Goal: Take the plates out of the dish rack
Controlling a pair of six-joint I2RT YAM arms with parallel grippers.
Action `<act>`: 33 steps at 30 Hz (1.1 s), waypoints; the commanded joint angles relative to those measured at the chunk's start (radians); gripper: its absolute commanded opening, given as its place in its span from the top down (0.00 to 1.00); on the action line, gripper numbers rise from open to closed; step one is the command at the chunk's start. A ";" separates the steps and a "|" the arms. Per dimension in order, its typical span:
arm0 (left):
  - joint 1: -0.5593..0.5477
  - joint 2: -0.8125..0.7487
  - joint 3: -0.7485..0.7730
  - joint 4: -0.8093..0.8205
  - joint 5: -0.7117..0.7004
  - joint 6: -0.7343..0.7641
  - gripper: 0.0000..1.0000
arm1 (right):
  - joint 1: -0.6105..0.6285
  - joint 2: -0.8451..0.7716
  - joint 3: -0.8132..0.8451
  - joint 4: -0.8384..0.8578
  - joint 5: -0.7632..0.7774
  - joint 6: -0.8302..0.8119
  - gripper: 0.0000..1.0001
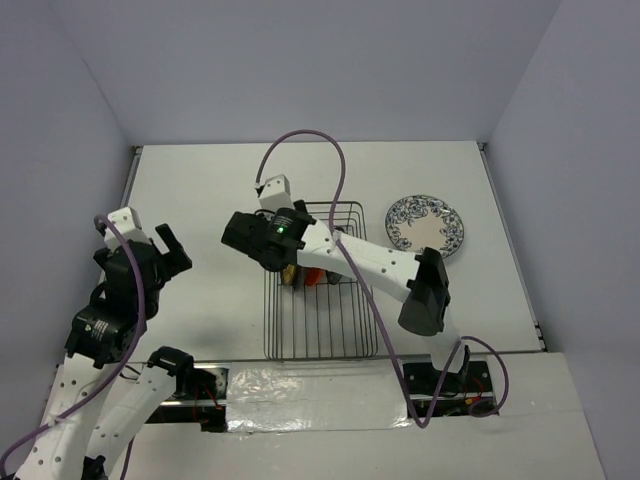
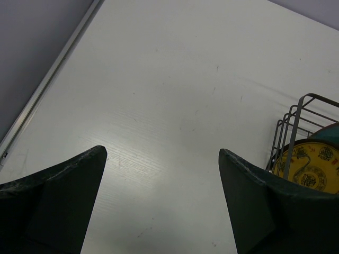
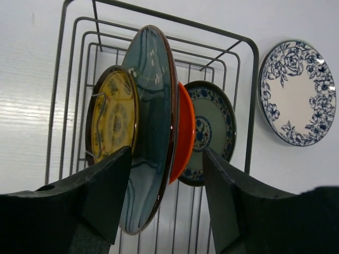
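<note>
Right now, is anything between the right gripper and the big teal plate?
Nothing visible. The right gripper straddles the rim of the teal plate, but the orange plate beside it sits between the jaws too.

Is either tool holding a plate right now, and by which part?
Nothing is held yet. The right tool straddles the rims of the teal plate and orange plate, with a gap visible at the orange side. The left tool is open and empty.
</note>
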 commanded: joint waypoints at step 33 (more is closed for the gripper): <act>-0.012 -0.007 -0.007 0.043 0.003 0.014 0.00 | -0.024 0.038 0.238 -0.177 0.179 -0.085 1.00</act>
